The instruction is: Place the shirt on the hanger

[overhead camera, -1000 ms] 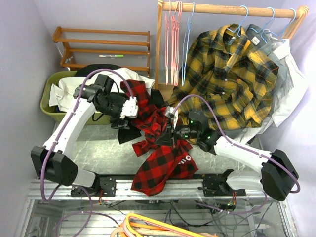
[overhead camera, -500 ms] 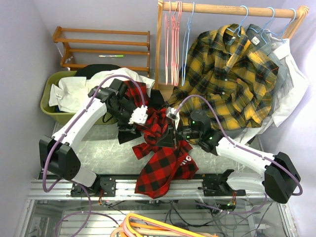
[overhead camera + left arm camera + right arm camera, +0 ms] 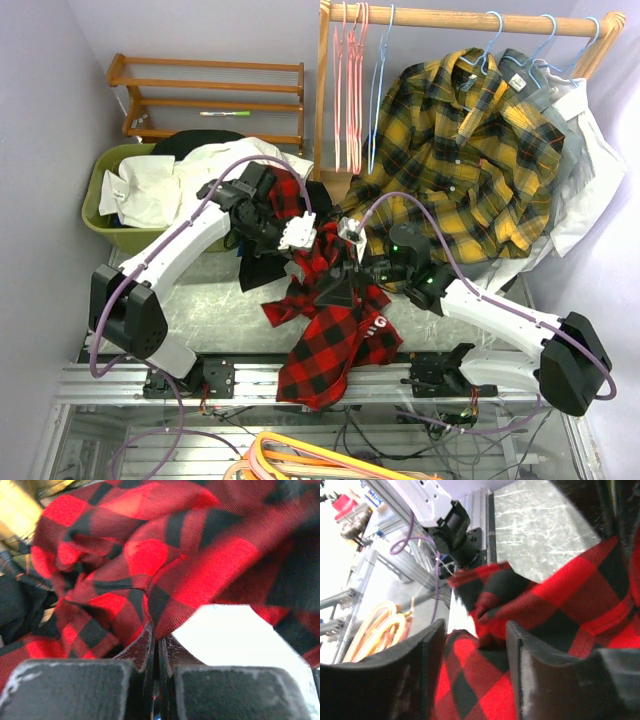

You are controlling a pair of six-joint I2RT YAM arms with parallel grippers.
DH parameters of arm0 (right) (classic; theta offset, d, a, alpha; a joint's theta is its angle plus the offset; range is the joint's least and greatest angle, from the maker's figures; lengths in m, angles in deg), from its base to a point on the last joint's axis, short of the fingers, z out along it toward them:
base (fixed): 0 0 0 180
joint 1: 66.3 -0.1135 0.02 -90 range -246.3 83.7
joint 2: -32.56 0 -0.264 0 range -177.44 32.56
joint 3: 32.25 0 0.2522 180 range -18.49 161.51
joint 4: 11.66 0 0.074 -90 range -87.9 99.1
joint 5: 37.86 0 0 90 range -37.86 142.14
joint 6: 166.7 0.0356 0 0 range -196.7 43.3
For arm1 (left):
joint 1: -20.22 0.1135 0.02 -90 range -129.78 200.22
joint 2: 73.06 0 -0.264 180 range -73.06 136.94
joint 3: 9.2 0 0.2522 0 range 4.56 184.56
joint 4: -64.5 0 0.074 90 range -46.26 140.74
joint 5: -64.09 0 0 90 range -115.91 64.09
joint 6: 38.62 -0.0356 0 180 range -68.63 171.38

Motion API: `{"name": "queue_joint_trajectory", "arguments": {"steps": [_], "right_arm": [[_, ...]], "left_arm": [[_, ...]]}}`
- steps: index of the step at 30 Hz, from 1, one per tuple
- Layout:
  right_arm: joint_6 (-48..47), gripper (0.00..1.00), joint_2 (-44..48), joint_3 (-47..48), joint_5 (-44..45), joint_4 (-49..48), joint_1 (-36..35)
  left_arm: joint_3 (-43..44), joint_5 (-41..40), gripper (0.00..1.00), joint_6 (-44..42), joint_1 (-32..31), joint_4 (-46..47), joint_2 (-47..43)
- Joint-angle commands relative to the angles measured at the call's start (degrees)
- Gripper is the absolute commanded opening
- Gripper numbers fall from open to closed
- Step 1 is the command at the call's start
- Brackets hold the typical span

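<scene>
The red-and-black plaid shirt (image 3: 335, 340) lies crumpled mid-table, its lower part draped over the front edge. My left gripper (image 3: 305, 232) is at the shirt's upper folds; in the left wrist view its jaws (image 3: 156, 642) are pressed together with a fold of the shirt (image 3: 150, 555) pinched at their tips. My right gripper (image 3: 345, 285) stands open just right of the bunched middle; in its wrist view the gripper (image 3: 475, 640) has loose shirt cloth (image 3: 580, 595) lying between the spread fingers. The light-blue hanger (image 3: 378, 90) hangs empty on the wooden rail.
Pink hangers (image 3: 348, 90) hang beside the blue one. A yellow plaid shirt (image 3: 460, 160) and a white shirt (image 3: 590, 170) hang on the rail (image 3: 460, 18) at back right. A green bin (image 3: 105, 225) of clothes and a wooden rack (image 3: 200, 95) stand at back left.
My left gripper swung right onto the shirt's upper folds and shut on them. My right gripper, which was shut on the cloth, has opened.
</scene>
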Motion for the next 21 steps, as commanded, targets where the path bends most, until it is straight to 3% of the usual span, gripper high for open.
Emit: {"name": "queue_joint_trajectory", "arguments": {"steps": [1, 3, 8, 15, 21], "right_arm": [[-0.7, 0.68, 2.1, 2.0, 1.3, 1.0, 0.0], [-0.8, 0.98, 3.8, 1.3, 5.2, 2.5, -0.1], [-1.2, 1.00, 8.2, -3.7, 13.5, 1.3, -3.5], [-9.8, 1.00, 1.3, 2.4, 61.2, 10.5, -25.6], [-3.7, 1.00, -10.1, 7.0, 87.2, 12.8, -30.0]], "left_arm": [[7.3, -4.3, 0.07, 10.3, 0.4, 6.7, -1.2], [13.7, -4.0, 0.07, 16.0, 3.6, 5.8, -2.2], [31.0, -4.9, 0.07, 24.6, 8.0, -1.0, -4.2], [41.8, -10.2, 0.07, 34.7, 8.0, -2.6, -5.4], [44.9, -11.4, 0.07, 37.3, 8.0, -2.9, -6.1]]}}
